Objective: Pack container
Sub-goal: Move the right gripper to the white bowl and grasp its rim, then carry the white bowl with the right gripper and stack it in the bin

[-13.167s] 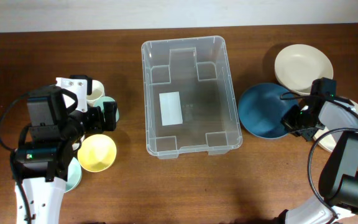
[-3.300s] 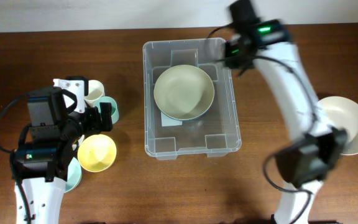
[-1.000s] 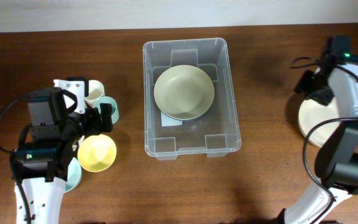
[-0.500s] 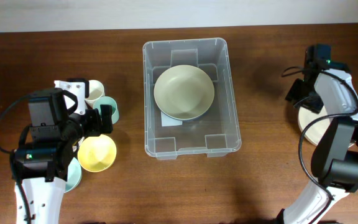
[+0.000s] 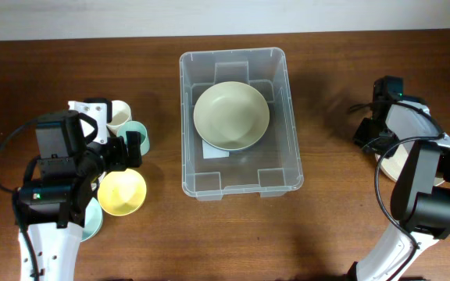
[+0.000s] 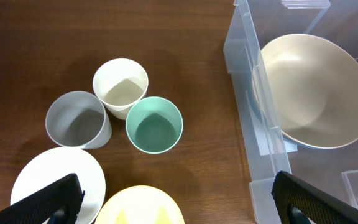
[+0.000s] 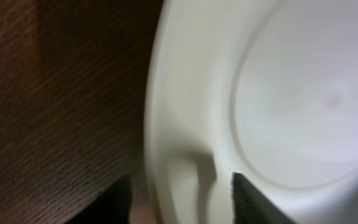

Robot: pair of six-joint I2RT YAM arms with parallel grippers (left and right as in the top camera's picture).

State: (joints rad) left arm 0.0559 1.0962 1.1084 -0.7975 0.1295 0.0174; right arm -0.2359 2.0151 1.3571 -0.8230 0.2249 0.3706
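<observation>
The clear plastic container (image 5: 280, 168) stands at the table's middle, with a cream bowl (image 5: 231, 117) inside; both also show in the left wrist view, the container (image 6: 241, 56) and the bowl (image 6: 309, 90). My right gripper (image 5: 369, 134) is at the left rim of a white plate (image 5: 420, 152) on the right. In the right wrist view its fingers (image 7: 114, 202) straddle the plate's rim (image 7: 185, 124), partly apart, with a thin gap on the outer side. My left gripper (image 5: 129, 148) hangs open and empty over the cups on the left.
By the left gripper stand a cream cup (image 6: 120, 87), a grey cup (image 6: 76, 119) and a green cup (image 6: 154, 124), with a yellow bowl (image 5: 122, 191) and a pale bowl (image 6: 58, 186) nearer the front. The plate lies near the table's right edge.
The right arm came down from the back right to the white plate's left rim. The left arm and the bowl in the container have not moved.
</observation>
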